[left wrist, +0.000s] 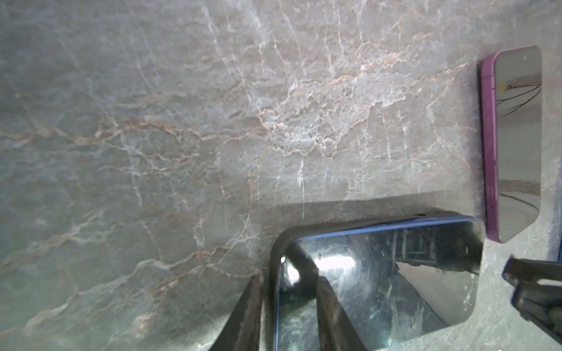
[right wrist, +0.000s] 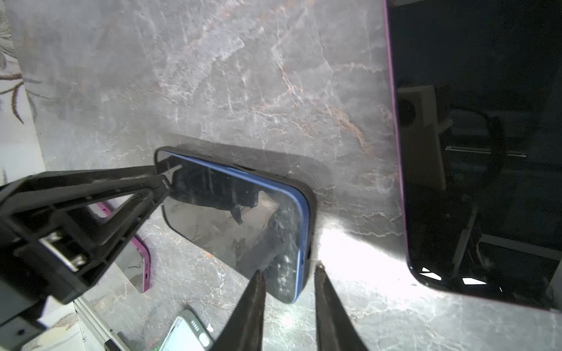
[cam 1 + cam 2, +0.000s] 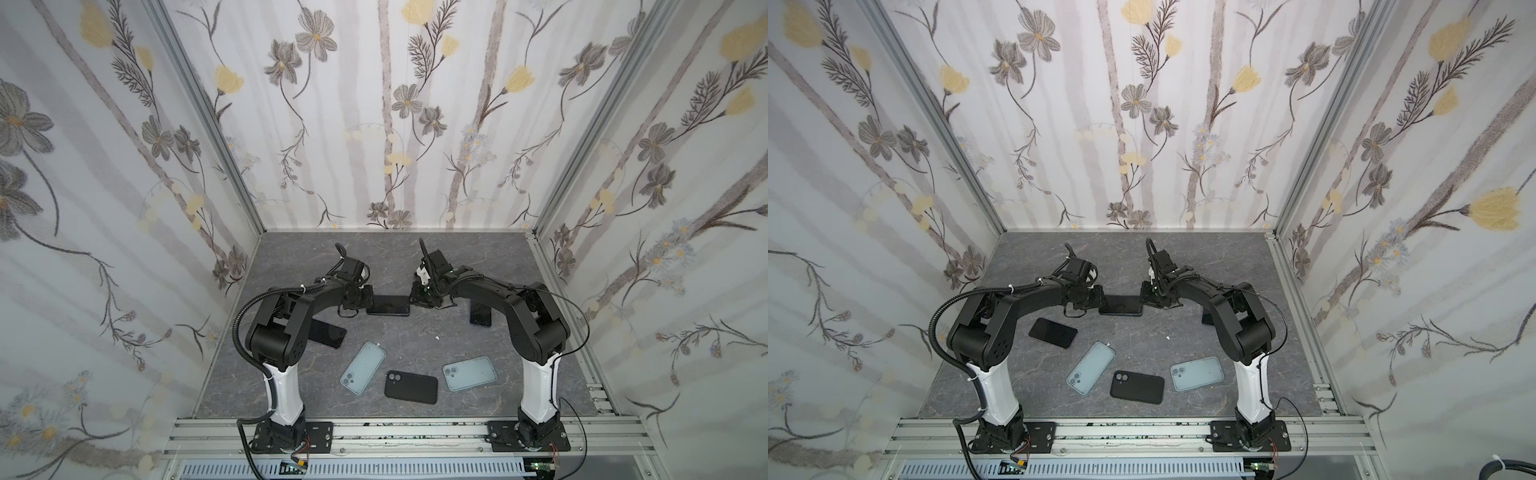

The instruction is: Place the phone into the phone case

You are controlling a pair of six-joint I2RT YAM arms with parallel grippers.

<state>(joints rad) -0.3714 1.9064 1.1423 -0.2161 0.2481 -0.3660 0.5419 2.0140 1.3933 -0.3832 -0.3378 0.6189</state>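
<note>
**Task item.** We find the blue phone (image 3: 388, 306) lying screen up on the grey marbled table (image 3: 374, 257), a little toward 12 o'clock from the table's centre. Its length runs from 9 to 3 o'clock. It sits inside the black phone case (image 1: 281, 240) but is not flush. A strip of blue edge stands above the case rim along one long side and around the 3 o'clock end.

**Left gripper.** The left gripper (image 3: 366, 300) is at the phone's 9 o'clock end. One finger (image 1: 246, 316) lies outside the case corner and the other finger (image 1: 331, 307) reaches over the screen, so the case rim sits in the narrow gap between them. We cannot tell whether they clamp that rim.

**Right gripper.** The right gripper (image 2: 288, 270) is at the 3 o'clock end with its fingers spread, and bare table shows between them. One fingertip (image 2: 252, 307) overlaps the screen corner and the other fingertip (image 2: 328, 310) is just beyond the case. We cannot confirm contact with either.

**Surroundings.**
- A purple-edged phone (image 3: 1053, 332) lies face up at 8 o'clock from the task phone.
- A second purple-edged phone (image 3: 481, 316) lies at 3 o'clock, partly under the right arm.
- Toward 6 o'clock, well apart from the task phone, three empty cases lie in a row:
  - a translucent case (image 3: 363, 367);
  - a loose black case (image 3: 411, 387);
  - another translucent case (image 3: 470, 372).
</note>
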